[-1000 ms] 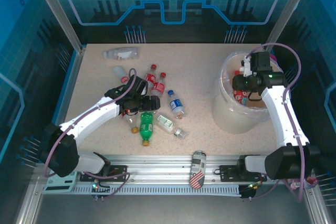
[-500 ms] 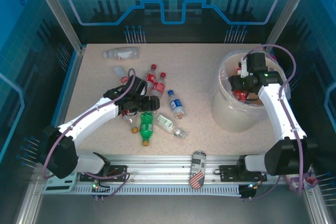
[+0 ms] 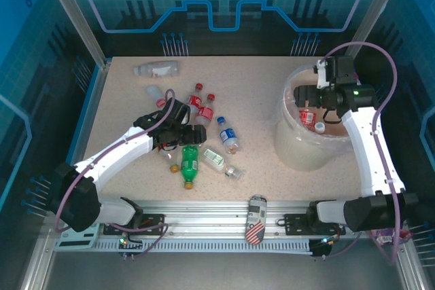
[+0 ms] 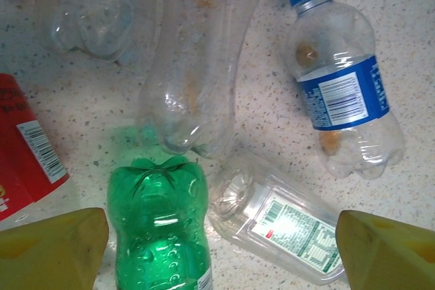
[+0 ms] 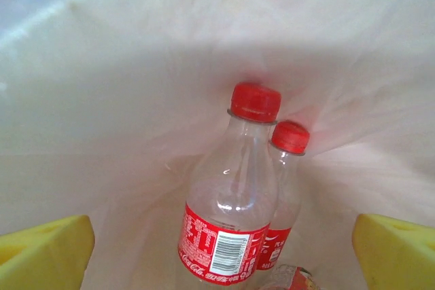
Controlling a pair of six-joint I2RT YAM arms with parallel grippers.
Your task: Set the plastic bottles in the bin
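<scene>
Several plastic bottles lie in a cluster at the table's middle left: a green one [image 3: 189, 161], a blue-labelled one [image 3: 228, 135], a pale-labelled clear one [image 3: 216, 159] and red-capped ones [image 3: 197, 100]. My left gripper [image 3: 192, 134] hovers open just above them. In the left wrist view, that gripper [image 4: 221, 255] has the green bottle's base [image 4: 160, 229] and the pale-labelled bottle [image 4: 285, 225] between its yellow fingertips [image 4: 54, 246]. My right gripper [image 3: 307, 96] is open over the cream bin [image 3: 292, 144]. Below the right gripper [image 5: 221, 256], two red-capped bottles [image 5: 231, 202] lie in the bin.
A flag-patterned can [image 3: 256, 219] rests on the front rail between the arm bases. Another pale bottle [image 3: 158, 68] lies near the far left corner. Enclosure walls and posts ring the table. The bin's clear bag liner [image 5: 136, 86] bulges round the inside.
My right gripper opened over the bin and let a red-labelled bottle drop in, then rose almost straight up. The left gripper stayed put and opened slightly wider.
</scene>
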